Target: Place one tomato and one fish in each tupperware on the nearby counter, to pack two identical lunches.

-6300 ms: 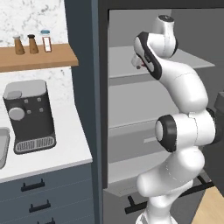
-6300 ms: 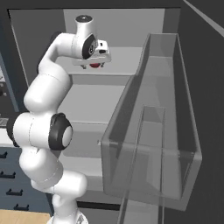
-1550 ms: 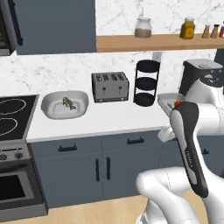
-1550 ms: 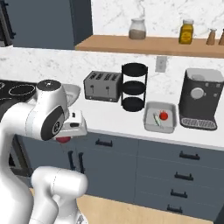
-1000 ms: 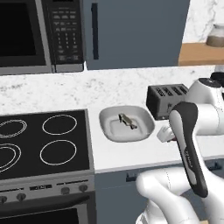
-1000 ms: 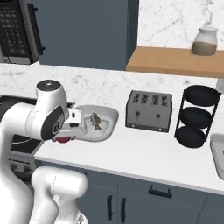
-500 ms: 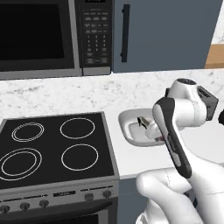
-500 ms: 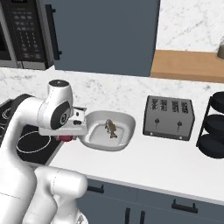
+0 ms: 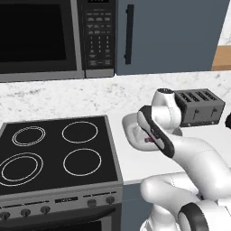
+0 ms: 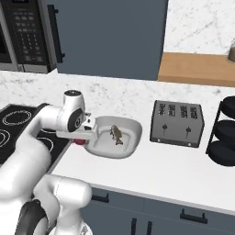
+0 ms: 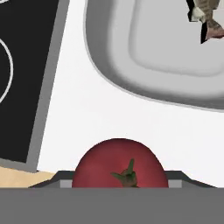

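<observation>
My gripper (image 10: 81, 139) is shut on a glossy red tomato (image 11: 119, 161), which sits between the finger tips at the bottom of the hand view. It hangs just above the white counter (image 10: 160, 165), at the left rim of a light-grey tupperware (image 10: 134, 127). A small brownish fish (image 10: 116, 134) lies inside that tupperware (image 11: 114, 85), and the fish (image 11: 205, 13) shows at the hand view's top right. In the left base view my arm covers most of the tupperware (image 9: 129, 129), and a red speck of the tomato (image 9: 145, 140) peeks out.
A black stovetop (image 10: 13, 124) borders the counter on the left, close to the gripper. A grey toaster (image 10: 176, 121) stands right of the tupperware, then a black tiered rack (image 10: 225, 133). A microwave (image 9: 45, 36) and dark cabinets hang above.
The base has driven along the counter, so the whole picture has shifted. The gripper, still holding the tomato, has come close to the left rim of the tupperware with the fish.
</observation>
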